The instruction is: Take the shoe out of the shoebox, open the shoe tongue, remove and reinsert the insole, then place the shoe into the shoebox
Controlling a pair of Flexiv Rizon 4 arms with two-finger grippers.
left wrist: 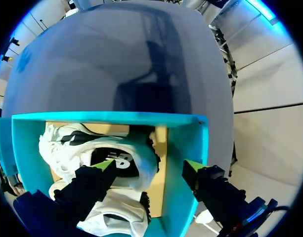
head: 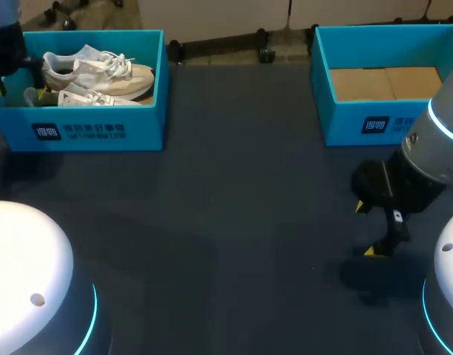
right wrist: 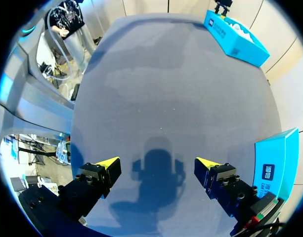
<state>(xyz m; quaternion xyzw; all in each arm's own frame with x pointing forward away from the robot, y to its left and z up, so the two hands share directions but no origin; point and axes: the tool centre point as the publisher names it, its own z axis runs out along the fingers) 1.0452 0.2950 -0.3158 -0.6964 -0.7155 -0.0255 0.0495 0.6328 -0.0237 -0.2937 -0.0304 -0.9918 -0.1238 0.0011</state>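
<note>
The blue shoebox [head: 86, 132] stands at the table's back left with two white and beige shoes inside, one [head: 100, 70] behind the other [head: 93, 97]. My left arm [head: 4, 44] hangs over the box's left end. In the left wrist view my left gripper [left wrist: 149, 165] is open above the box [left wrist: 107, 117]. One fingertip [left wrist: 106, 165] is at the heel opening of the nearer shoe [left wrist: 72, 148], whose dark insole [left wrist: 119, 162] shows. The other fingertip [left wrist: 193, 167] is outside the box wall. My right gripper [head: 366, 229] [right wrist: 158, 165] is open and holds nothing, low over the bare table at the right.
A second blue box [head: 374, 118] with a cardboard bottom stands at the back right, just behind my right arm. The dark table [head: 226, 222] stretches between the two boxes. Both shoes lie under my left gripper.
</note>
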